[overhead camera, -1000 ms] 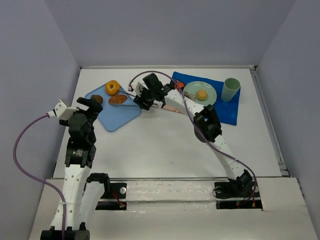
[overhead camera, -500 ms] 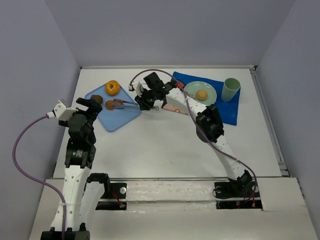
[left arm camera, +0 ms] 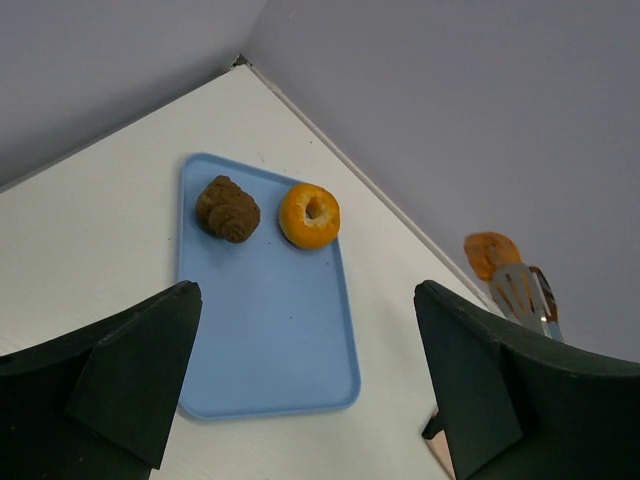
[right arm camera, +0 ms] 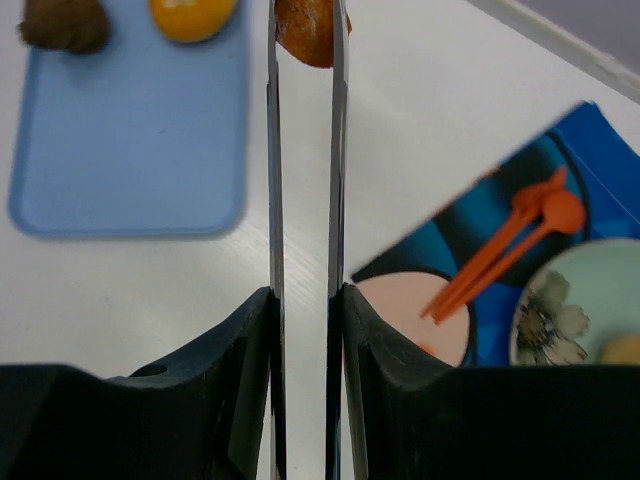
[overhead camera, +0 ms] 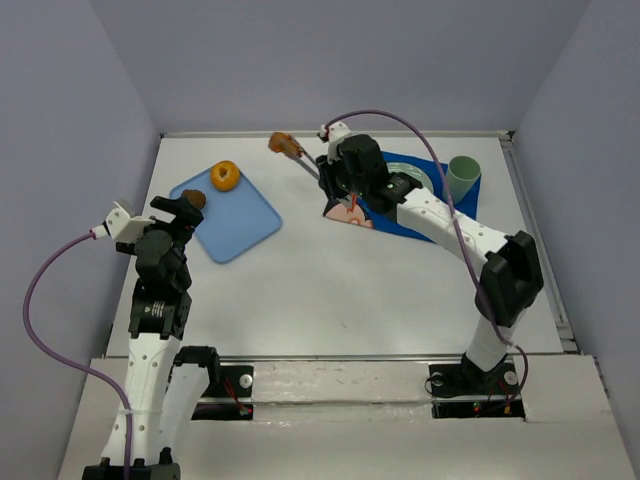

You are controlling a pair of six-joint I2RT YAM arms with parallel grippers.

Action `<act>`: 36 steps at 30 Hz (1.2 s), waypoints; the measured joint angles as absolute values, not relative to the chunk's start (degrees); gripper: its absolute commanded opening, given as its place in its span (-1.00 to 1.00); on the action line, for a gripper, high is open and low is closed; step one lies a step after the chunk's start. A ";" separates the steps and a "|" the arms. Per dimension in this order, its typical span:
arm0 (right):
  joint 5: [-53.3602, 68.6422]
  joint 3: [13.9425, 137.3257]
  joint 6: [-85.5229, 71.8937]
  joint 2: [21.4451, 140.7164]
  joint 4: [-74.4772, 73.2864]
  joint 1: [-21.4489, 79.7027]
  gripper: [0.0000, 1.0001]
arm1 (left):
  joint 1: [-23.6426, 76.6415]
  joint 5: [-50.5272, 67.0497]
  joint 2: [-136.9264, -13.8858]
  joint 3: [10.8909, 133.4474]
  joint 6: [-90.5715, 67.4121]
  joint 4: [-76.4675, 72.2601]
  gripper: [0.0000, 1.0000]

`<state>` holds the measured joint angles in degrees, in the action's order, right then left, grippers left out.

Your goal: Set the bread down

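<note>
1. White desk (overhead camera: 330,290) under plain grey-lilac walls (overhead camera: 330,60).
2. Far left on the desk: light blue tray (overhead camera: 240,225), carrying an orange donut (overhead camera: 225,175) and, just left and nearer, a dark brown pastry (overhead camera: 194,199).
3. Far right: blue mat (overhead camera: 455,225) with a pale green flowered plate (right arm camera: 590,300), a green cup (overhead camera: 462,178) on the far right corner, an orange fork and spoon (right arm camera: 510,240) beside the plate, a pink disc (overhead camera: 347,214) at the near left corner.
4. On the plate in the right wrist view: one small yellow bun (right arm camera: 625,350), mostly cut off by the frame.
5. For the right claw (right arm camera: 305,300): narrow grip on metal tongs (right arm camera: 272,150), black fingers (right arm camera: 200,380) pressing both long blades from outside.
6. At the tongs' tips: the bread (overhead camera: 285,143), a small brown piece pinched between the blades, held up off the desk, beyond the gap between tray and mat, against the far wall from the left wrist view.
7. For the left claw (left arm camera: 305,310): fingers (left arm camera: 120,370) spread wide, nothing between them, hovering at the left, near side of the tray.
</note>
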<state>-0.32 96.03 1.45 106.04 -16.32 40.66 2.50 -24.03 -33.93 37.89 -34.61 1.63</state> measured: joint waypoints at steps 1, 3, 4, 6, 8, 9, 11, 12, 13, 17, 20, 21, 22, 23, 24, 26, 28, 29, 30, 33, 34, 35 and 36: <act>-3.73 93.45 -0.36 103.98 -15.55 40.14 -0.86 | 2.50 -24.03 -34.00 37.89 -34.61 1.63 0.98; -10.22 86.35 -4.01 99.07 -14.46 38.17 -0.86 | 2.50 -23.97 -34.33 37.89 -34.61 1.63 0.98; -13.10 83.61 -5.87 97.41 -14.85 37.17 -0.86 | 2.50 -23.88 -34.57 37.89 -34.59 1.61 0.98; -18.81 78.81 -9.02 94.76 -15.55 33.89 -0.86 | 2.50 -23.73 -34.98 37.89 -34.59 1.63 0.98; -22.63 75.79 -11.73 93.84 -16.80 30.92 -0.83 | 2.50 -23.33 -35.75 37.89 -34.61 1.61 0.98; -23.66 74.96 -12.53 93.76 -17.37 29.76 -0.81 | 2.50 -23.18 -35.99 37.89 -34.59 1.61 0.98; -25.98 73.38 -14.83 93.84 -19.22 27.66 -0.74 | 2.50 -22.76 -36.75 37.89 -34.59 1.61 0.98; -26.46 73.08 -15.31 93.86 -19.84 27.33 -0.71 | 2.50 -22.59 -37.17 37.89 -34.59 1.63 0.98; -27.20 72.95 -16.10 94.02 -20.93 27.00 -0.66 | 2.50 -22.48 -37.45 37.89 -34.59 1.63 0.98; -28.27 72.93 -17.89 94.96 -22.37 27.00 -0.44 | 2.50 -22.41 -37.67 37.89 -34.59 1.61 0.98; -28.36 72.93 -18.57 95.64 -23.27 27.03 -0.34 | 2.50 -22.41 -37.69 37.89 -34.59 1.61 0.98; -28.32 72.93 -18.72 95.68 -23.57 27.03 -0.26 | 2.50 -22.41 -37.69 37.89 -34.59 1.61 0.98; -28.34 72.93 -18.81 95.68 -23.64 27.03 -0.22 | 2.50 -22.41 -37.69 37.89 -34.59 1.61 0.98; -28.32 72.95 -18.87 95.68 -23.59 27.03 -0.19 | 2.50 -22.41 -37.69 37.89 -34.59 1.61 0.98; -28.29 72.93 -18.94 95.68 -23.57 27.03 -0.17 | 2.50 -22.41 -37.69 37.89 -34.59 1.61 0.98; -28.12 72.93 -18.85 95.66 -23.66 27.03 -0.04 | 2.50 -22.41 -37.69 37.89 -34.59 1.61 0.98; -27.62 72.93 -18.70 95.46 -23.66 27.03 0.04 | 2.50 -22.41 -37.69 37.89 -34.59 1.61 0.98; -27.22 72.88 -18.70 95.24 -23.68 27.03 0.06 | 2.50 -22.44 -37.69 37.89 -34.59 1.61 0.98; -26.92 72.88 -18.65 94.94 -23.75 27.03 0.09 | 2.50 -22.44 -37.69 37.89 -34.59 1.61 0.98; -25.74 72.14 -18.46 92.99 -24.18 27.03 0.13 | 2.50 -22.44 -37.69 37.89 -34.59 1.61 0.98; -25.52 72.14 -18.41 92.40 -24.40 27.03 0.15 | 2.50 -22.44 -37.69 37.89 -34.59 1.61 0.98; -25.39 72.14 -18.41 91.83 -24.43 27.03 0.15 | 2.50 -22.44 -37.69 37.89 -34.59 1.61 0.98; -25.23 72.14 -18.41 91.07 -24.45 27.03 0.15 | 2.50 -22.44 -37.69 37.89 -34.59 1.61 0.98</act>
<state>-25.23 72.14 -18.41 91.07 -24.45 27.03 2.50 -22.44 -37.69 37.89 -34.59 1.61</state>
